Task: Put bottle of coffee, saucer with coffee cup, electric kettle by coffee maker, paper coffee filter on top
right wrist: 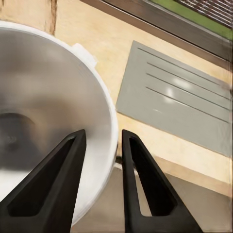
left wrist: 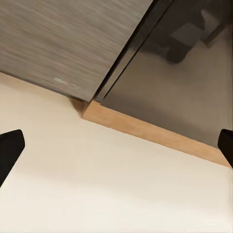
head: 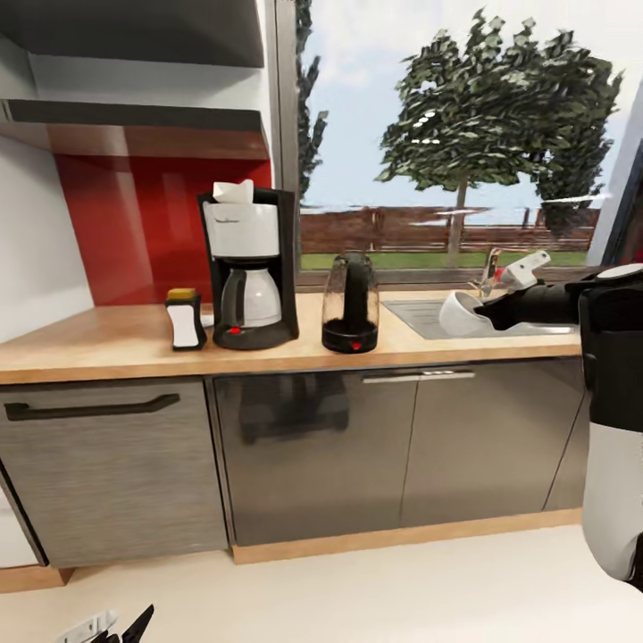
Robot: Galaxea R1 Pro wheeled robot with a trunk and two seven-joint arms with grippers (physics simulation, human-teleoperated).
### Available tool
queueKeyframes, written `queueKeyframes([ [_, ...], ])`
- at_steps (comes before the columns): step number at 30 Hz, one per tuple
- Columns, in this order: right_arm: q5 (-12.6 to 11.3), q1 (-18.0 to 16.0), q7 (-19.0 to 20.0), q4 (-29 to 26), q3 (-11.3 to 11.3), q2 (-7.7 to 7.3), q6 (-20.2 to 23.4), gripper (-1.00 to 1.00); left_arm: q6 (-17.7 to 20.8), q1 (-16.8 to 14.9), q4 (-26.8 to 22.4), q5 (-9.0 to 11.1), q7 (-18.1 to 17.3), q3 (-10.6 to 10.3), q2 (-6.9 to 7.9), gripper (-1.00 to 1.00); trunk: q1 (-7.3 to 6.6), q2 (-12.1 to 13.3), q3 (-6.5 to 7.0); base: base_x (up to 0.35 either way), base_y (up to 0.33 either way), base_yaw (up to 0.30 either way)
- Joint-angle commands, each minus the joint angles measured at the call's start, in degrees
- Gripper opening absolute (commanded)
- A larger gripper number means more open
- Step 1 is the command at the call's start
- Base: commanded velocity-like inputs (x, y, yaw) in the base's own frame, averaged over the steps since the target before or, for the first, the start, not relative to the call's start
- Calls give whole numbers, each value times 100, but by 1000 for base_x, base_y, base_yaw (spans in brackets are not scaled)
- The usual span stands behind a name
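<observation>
The coffee maker (head: 247, 266) stands upright on the light wooden worktop (head: 107, 344), near the red back wall. Its white-grey front panel carries a line of dark lettering too small and blurred to read. A small red switch shows at its base, the glass carafe sits inside it, and the paper coffee filter (head: 234, 190) rests on its top. Just beside it, on the side toward the dark kitchen shelf (head: 134, 114), stands the bottle of coffee (head: 185, 319), with a yellow-brown cap and a white label on which no writing can be made out. On the coffee maker's other side, near but apart from it, the electric kettle (head: 349, 304) stands upright with its black handle facing outward and a red switch on its black base.

Further along the worktop is the grey steel sink (head: 420, 317) with its ribbed drainer and a tap (head: 491, 265) behind it. Over the sink, the right end effector (right wrist: 101, 150) has a deep white vessel, which appears to be the coffee cup, pinched between its two black fingers (right wrist: 141, 184); one finger lies inside the rim and the other outside. The cup is tilted on its side above the sink.

The left end effector (left wrist: 116, 150) hangs low over the pale floor (left wrist: 97, 184) in front of the grey cabinet fronts (head: 313, 446) and their wooden plinth; its fingertips are spread wide apart with nothing between them.
</observation>
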Motion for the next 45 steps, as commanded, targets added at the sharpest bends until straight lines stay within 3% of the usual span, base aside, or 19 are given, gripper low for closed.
queueKeyframes([
  [1,52,-14,66,-3,-1,8,38,-100,3,2,-3,43,-20,1,2,100,0,-2,0,-4,6,-235],
  [23,51,-43,158,-3,-1,27,40,-100,3,2,2,43,-20,-1,-2,100,0,-2,62,-7,124,-171],
  [45,52,-52,181,-3,-1,27,45,-100,3,2,8,43,-20,1,1,100,0,-2,108,-106,134,-138],
])
